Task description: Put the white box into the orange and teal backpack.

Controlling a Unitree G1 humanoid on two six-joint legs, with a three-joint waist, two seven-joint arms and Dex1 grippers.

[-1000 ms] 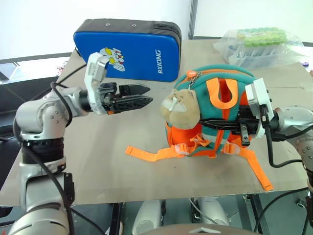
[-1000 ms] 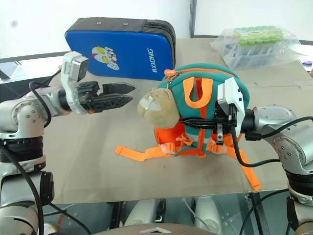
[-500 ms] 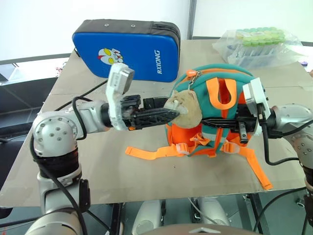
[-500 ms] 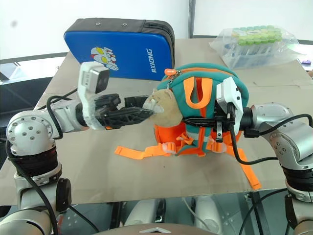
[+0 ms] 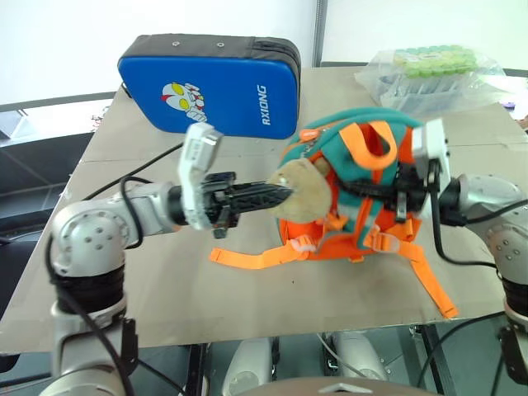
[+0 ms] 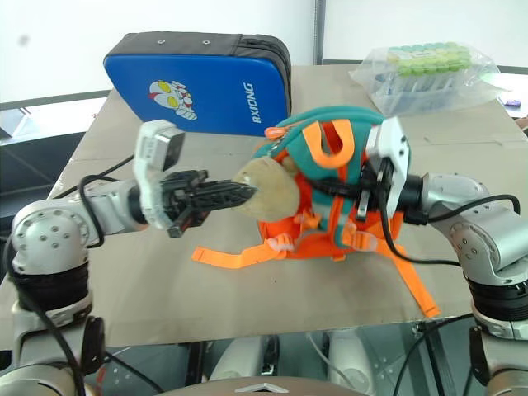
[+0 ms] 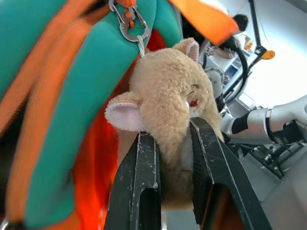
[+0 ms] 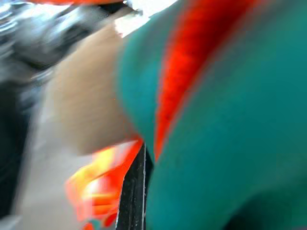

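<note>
While left gripper point(image 7: 175, 158) jaws pinch tan plush toy point(image 7: 168, 96) on teal-orange backpack point(image 5: 363, 190), right gripper point(image 5: 388, 191) jaws shut on backpack, brown bench point(image 5: 165, 280).

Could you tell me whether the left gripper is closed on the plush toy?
Yes: the left gripper pinches the plush toy between its fingers.

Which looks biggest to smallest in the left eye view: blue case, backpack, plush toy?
1. Blue case, though farther away.
2. Orange and teal backpack, near it in apparent size, so the order is unsure.
3. Plush toy, clearly smallest.
</note>
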